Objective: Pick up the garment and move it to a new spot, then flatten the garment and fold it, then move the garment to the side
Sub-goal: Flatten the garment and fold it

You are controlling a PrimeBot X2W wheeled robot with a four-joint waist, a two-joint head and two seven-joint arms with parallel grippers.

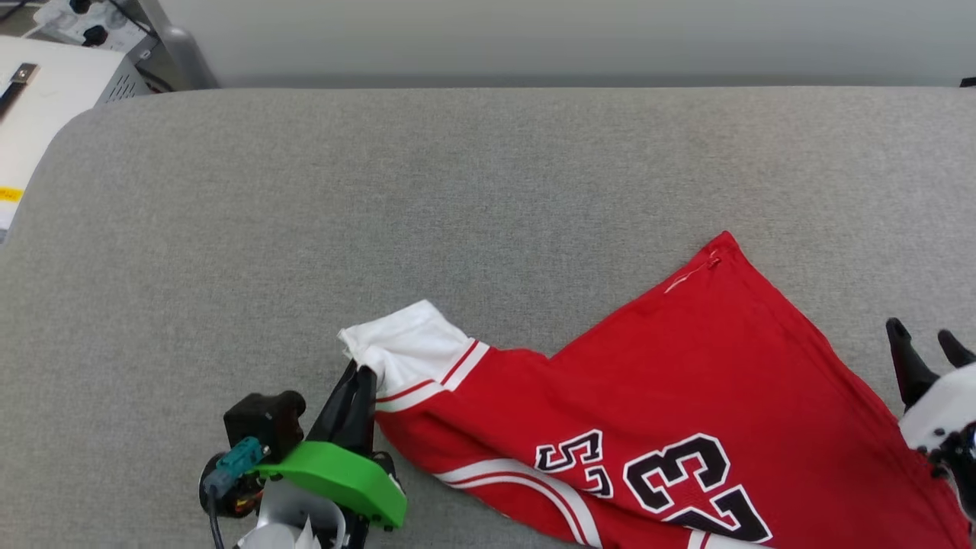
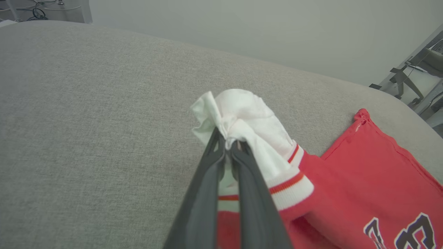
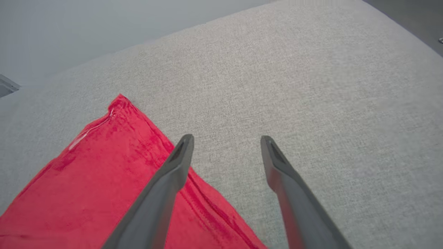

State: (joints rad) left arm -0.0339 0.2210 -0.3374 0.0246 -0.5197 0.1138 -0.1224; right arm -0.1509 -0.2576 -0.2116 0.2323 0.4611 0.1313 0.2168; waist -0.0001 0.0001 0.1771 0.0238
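Head view: the red jersey [image 1: 686,396] lies on the grey table [image 1: 457,191], its long axis running from my left fingers [image 1: 361,375] across to my right fingers [image 1: 919,331].

Left wrist: clamped tight on the white sleeve [image 2: 249,114].

Right wrist: spread wide and empty, with the jersey's red edge just to their left.
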